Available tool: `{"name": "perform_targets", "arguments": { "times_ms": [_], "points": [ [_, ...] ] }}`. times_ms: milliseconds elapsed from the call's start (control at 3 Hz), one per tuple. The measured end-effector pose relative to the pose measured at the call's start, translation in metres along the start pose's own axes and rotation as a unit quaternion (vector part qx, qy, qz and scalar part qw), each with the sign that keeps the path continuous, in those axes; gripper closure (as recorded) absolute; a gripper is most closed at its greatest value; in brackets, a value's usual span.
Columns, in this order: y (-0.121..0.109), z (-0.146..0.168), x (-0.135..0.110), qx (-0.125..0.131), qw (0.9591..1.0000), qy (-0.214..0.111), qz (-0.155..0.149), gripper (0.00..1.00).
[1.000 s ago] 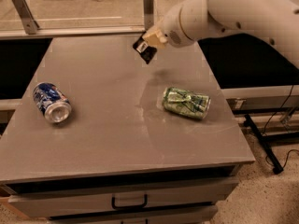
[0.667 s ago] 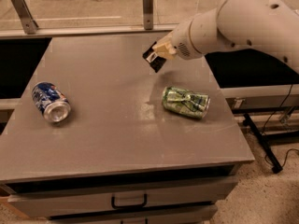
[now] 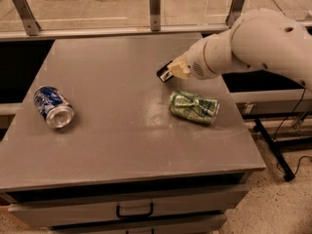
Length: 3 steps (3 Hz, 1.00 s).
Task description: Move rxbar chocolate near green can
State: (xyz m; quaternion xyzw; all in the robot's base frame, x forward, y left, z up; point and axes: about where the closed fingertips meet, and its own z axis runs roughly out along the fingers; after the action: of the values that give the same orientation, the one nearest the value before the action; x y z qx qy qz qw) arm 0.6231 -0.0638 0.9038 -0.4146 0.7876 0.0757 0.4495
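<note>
Left on the table (image 3: 122, 150), one blue and white can (image 3: 53, 106) on its side, lettering unreadable to me. Mid-table, my gripper (image 3: 168, 72) is letting go of the single rxbar chocolate (image 3: 162, 74). Just right of it lies one green can (image 3: 194, 107), making two cans.

I see a grey table (image 3: 117, 116) with a blue and white can (image 3: 52, 107) on its side at left, top facing the near edge, a dented green can (image 3: 194, 107) on its side right of centre, well apart, and my gripper (image 3: 169, 72) letting go of the rxbar chocolate (image 3: 163, 74) above the tabletop just beyond it.
</note>
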Motion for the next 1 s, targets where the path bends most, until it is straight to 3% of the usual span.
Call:
{"name": "perform_targets", "arguments": {
  "times_ms": [1000],
  "points": [
    [0.0013, -0.0031, 0.0159, 0.006, 0.9995, 0.025, 0.017, 0.13]
  ]
}}
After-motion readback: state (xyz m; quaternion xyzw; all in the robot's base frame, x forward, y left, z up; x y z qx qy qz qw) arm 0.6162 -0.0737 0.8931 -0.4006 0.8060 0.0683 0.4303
